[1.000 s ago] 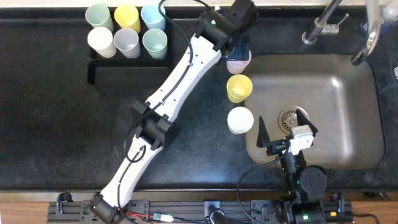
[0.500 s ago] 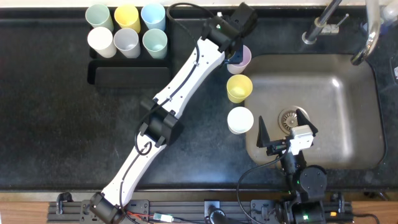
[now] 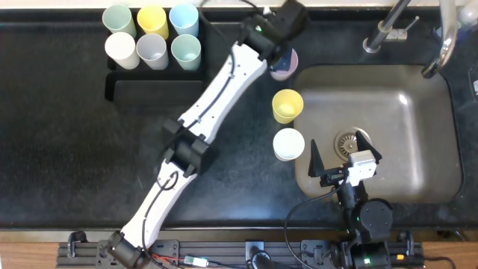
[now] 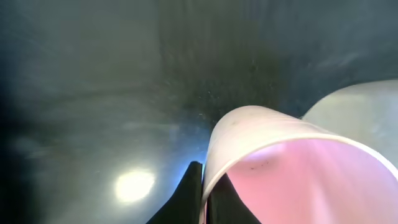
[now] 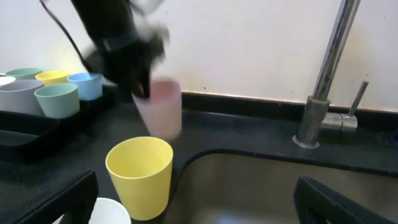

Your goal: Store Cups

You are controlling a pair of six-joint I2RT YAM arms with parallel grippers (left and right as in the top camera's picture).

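Observation:
My left gripper (image 3: pixel 278 51) is shut on the rim of a pink cup (image 3: pixel 284 64), holding it tilted above the counter by the sink's back left corner. One finger sits inside the pink cup (image 4: pixel 298 168) and one outside, at the left gripper (image 4: pixel 204 194). In the right wrist view the pink cup (image 5: pixel 163 112) hangs clear of the counter. A yellow cup (image 3: pixel 287 105) and a white cup (image 3: pixel 288 143) stand on the counter along the sink's left edge. My right gripper (image 3: pixel 338 155) stands open over the sink, holding nothing.
A black tray (image 3: pixel 149 84) at the back left holds several cups in its far part, with its near strip bare. The steel sink (image 3: pixel 407 104) and faucet (image 3: pixel 388 30) fill the right side. Dark counter stretches between tray and sink.
The left gripper has raised the pink cup off the counter and carried it slightly toward the back edge. The right arm has stayed still.

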